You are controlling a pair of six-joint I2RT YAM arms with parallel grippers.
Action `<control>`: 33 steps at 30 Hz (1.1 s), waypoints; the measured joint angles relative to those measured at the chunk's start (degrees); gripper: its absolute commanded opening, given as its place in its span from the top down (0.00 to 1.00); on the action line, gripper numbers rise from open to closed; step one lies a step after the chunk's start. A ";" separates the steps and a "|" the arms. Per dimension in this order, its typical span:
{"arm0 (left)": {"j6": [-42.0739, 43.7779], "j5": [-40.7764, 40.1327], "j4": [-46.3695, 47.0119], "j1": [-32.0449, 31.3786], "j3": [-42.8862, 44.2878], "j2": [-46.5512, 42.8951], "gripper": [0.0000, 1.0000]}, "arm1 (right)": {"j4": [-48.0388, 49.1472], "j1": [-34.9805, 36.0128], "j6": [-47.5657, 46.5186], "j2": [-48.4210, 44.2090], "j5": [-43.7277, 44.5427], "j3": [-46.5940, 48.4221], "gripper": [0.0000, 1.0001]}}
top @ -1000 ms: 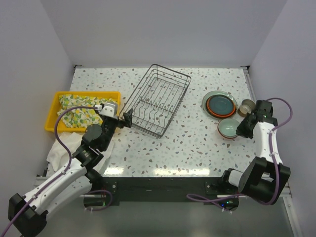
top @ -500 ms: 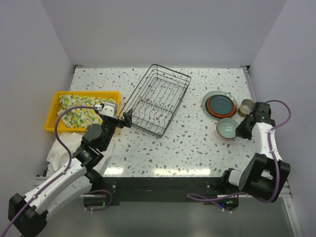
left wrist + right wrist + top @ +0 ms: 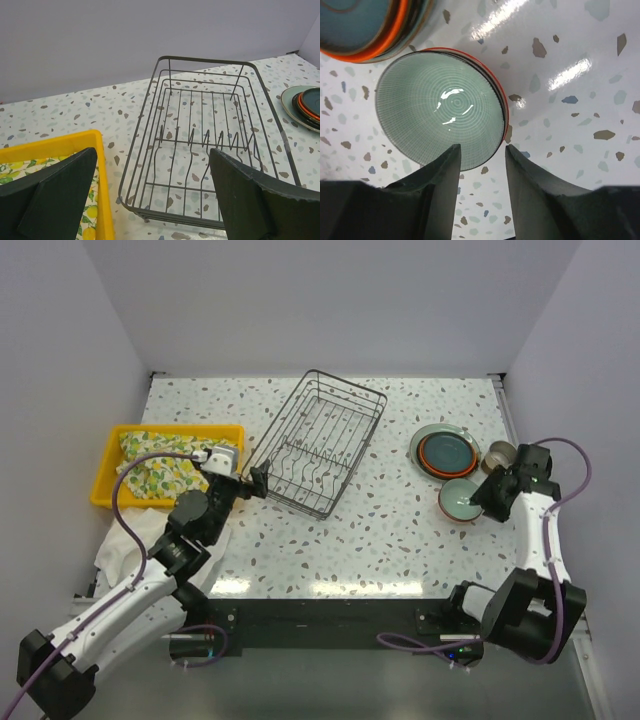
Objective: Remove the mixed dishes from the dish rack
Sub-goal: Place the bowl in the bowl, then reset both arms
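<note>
The dish rack (image 3: pixel 315 445) is a black wire basket standing empty at the table's middle; it also fills the left wrist view (image 3: pixel 210 140). A stack of round plates (image 3: pixel 447 452) lies at the right, also in the left wrist view (image 3: pixel 305 102) and the right wrist view (image 3: pixel 360 25). A celadon bowl (image 3: pixel 460 500) sits nested in a red-rimmed bowl in front of the stack and shows in the right wrist view (image 3: pixel 440 110). A beige cup (image 3: pixel 498 455) stands beside the plates. My left gripper (image 3: pixel 258 483) (image 3: pixel 152 157) is open and empty at the rack's near-left corner. My right gripper (image 3: pixel 484 498) (image 3: pixel 482 150) is open and empty just above the bowl's edge.
A yellow tray (image 3: pixel 175 428) (image 3: pixel 50 142) holding a lemon-patterned cloth (image 3: pixel 160 470) stands left of the rack. A white cloth (image 3: pixel 125 540) lies at the front left. Walls close in the table on the left, back and right.
My right gripper has shifted slightly left and away from the front edge, over the celadon bowl's edge. The left arm and the rack have not moved.
</note>
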 measured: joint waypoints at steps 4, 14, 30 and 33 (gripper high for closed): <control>-0.70 -0.44 -0.15 0.00 0.00 0.26 0.00 | -0.61 1.84 -0.72 -4.37 0.00 2.86 0.27; -4.11 -0.92 -6.71 0.00 1.62 0.76 0.00 | -2.67 11.37 -5.90 -17.35 2.99 8.96 0.02; -6.56 -2.23 -41.27 -0.02 13.53 -20.57 0.00 | -3.43 28.35 -8.46 -45.70 11.72 6.14 0.02; -7.96 -2.25 -44.96 0.00 15.69 -25.31 0.00 | -4.52 29.79 -8.17 -51.45 13.75 7.02 0.02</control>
